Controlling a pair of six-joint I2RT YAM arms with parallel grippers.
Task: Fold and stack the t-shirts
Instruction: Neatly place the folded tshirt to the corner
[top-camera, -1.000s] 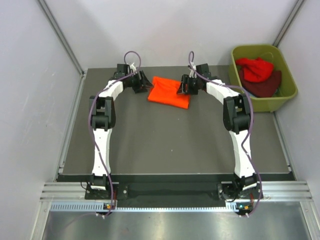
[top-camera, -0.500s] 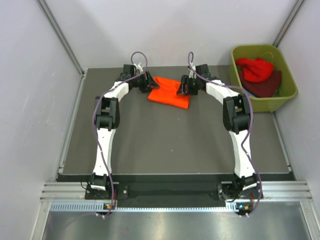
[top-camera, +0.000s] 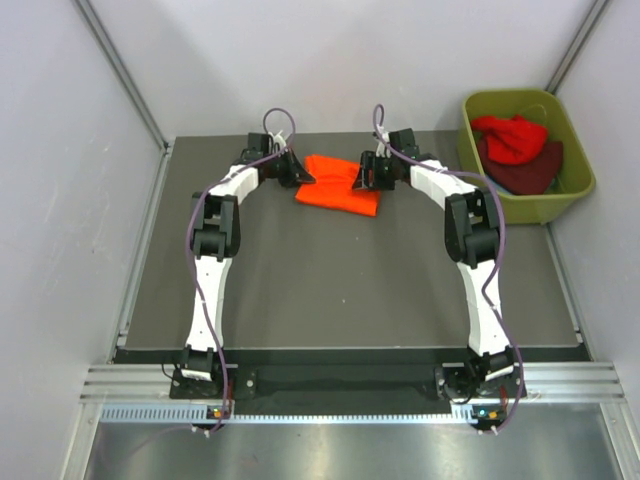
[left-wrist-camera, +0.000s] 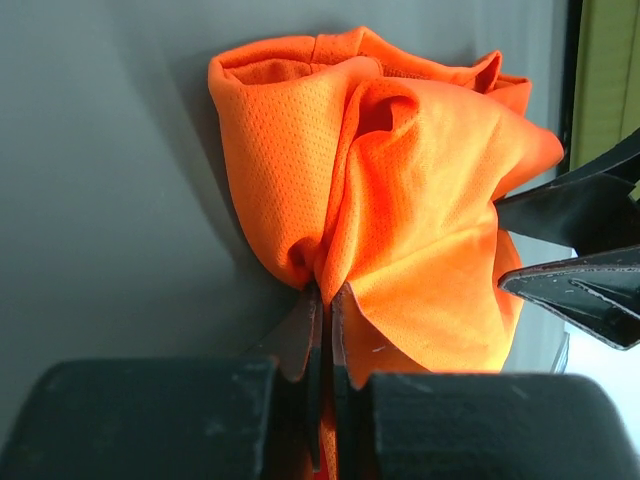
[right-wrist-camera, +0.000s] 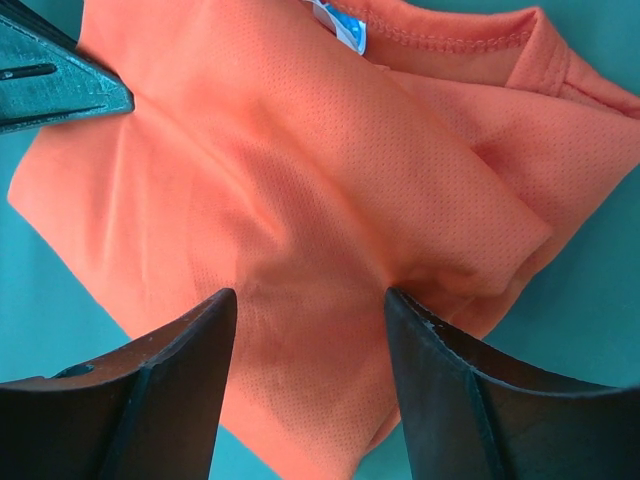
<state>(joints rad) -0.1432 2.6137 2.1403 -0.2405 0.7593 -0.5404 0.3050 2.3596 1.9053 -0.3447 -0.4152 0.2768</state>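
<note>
A bright orange t-shirt (top-camera: 338, 186), folded small, lies at the back middle of the dark table (top-camera: 330, 280). My left gripper (top-camera: 303, 176) is at the shirt's left edge. In the left wrist view it (left-wrist-camera: 325, 300) is shut on a bunched fold of the orange t-shirt (left-wrist-camera: 420, 200). My right gripper (top-camera: 362, 178) rests on the shirt's right part. In the right wrist view it (right-wrist-camera: 310, 305) is open, with the fingertips pressing into the orange t-shirt (right-wrist-camera: 300, 150) and the cloth dimpled between them. A red t-shirt (top-camera: 512, 137) and a dark maroon t-shirt (top-camera: 532, 172) lie in the tub.
An olive-green plastic tub (top-camera: 468, 150) stands at the table's back right corner. Grey walls enclose the table on the left, back and right. Both arms reach from the near edge to the back of the table.
My left gripper has moved right to the orange shirt's left edge and shut on the cloth, bunching it. The right gripper has stayed on the shirt, open.
</note>
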